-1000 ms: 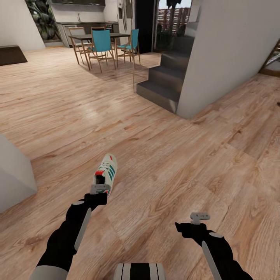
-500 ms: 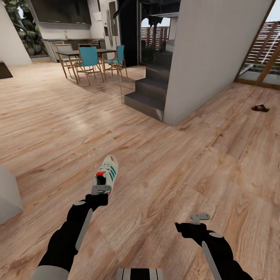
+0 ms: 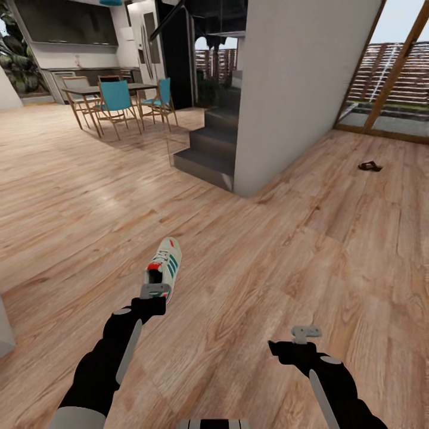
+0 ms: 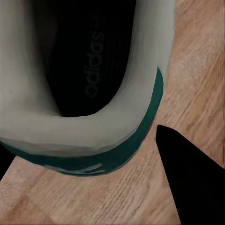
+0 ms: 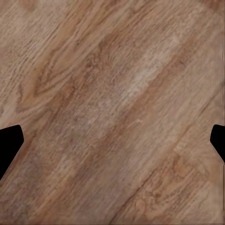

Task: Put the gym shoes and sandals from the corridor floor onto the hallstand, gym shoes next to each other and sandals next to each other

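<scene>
One gym shoe [image 3: 164, 266], cream with green stripes and a red tongue, hangs above the corridor floor [image 3: 250, 268] with its toe pointing away from me. My left gripper [image 3: 154, 291] is shut on its heel. The left wrist view looks into the gym shoe's [image 4: 93, 126] dark opening, with one black finger [image 4: 190, 180] beside the heel. A dark brown sandal [image 3: 370, 166] lies on the floor far off at the right, near the glass doors. My right gripper [image 3: 305, 333] hovers open and empty over bare planks, as the right wrist view [image 5: 112, 140] confirms.
A white wall block [image 3: 292, 89] with dark stairs [image 3: 205, 149] stands ahead. A dining table with teal chairs [image 3: 116, 98] is at the back left. A sliver of a pale grey unit [image 3: 3, 336] shows at the left edge; whether it is the hallstand I cannot tell.
The camera has turned to the right, so the room has slid left and the sandal has come into view. Both arms and the held shoe keep their places relative to me.
</scene>
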Available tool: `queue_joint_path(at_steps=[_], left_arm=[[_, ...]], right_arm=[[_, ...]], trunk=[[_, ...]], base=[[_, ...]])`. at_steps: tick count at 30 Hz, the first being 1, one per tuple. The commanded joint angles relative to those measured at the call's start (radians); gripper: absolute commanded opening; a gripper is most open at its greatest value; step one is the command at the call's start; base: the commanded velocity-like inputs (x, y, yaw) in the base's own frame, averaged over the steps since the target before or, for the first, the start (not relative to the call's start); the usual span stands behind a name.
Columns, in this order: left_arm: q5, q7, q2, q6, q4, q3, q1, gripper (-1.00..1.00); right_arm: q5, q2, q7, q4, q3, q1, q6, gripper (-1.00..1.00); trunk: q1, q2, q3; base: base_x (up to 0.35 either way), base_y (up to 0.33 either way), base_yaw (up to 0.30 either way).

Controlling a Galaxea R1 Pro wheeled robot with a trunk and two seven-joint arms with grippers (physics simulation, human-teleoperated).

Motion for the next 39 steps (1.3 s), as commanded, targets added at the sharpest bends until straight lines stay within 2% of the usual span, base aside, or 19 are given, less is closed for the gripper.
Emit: queue_joint_path(at_steps=[1, 11, 30, 37, 39], left_arm=[[0.000, -0.001, 0.000, 0.005, -0.001, 0.000, 0.000, -1.00], [0.000, -0.001, 0.000, 0.005, -0.001, 0.000, 0.000, -1.00], [0.001, -0.002, 0.000, 0.005, -0.001, -0.001, 0.000, -1.00], [0.001, -0.002, 0.000, 0.005, -0.001, -0.001, 0.000, -1.00], [0.001, -0.002, 0.000, 0.005, -0.001, -0.001, 0.000, -1.00]], right_arm=[[-0.007, 0.000, -0.002, -0.001, 0.001, -0.001, 0.004, 1.00], [-0.007, -0.001, -0.002, -0.001, 0.001, -0.001, 0.004, 1.00], [-0.007, -0.003, -0.002, -0.001, 0.000, 0.000, 0.004, 1.00], [-0.007, -0.004, -0.002, -0.001, 0.000, -0.001, 0.004, 1.00], [-0.007, -0.004, -0.002, -0.001, 0.000, -0.001, 0.004, 1.00]], trunk=[[-0.004, 0.007, 0.004], [-0.008, 0.014, 0.021], [0.065, -0.119, -0.012], [0.068, -0.121, -0.029], [0.068, -0.121, -0.027]], base=[[0.000, 0.000, -0.186], [0.000, 0.000, -0.186], [0.000, 0.000, -0.185], [0.000, 0.000, -0.185], [0.000, 0.000, -0.185]])
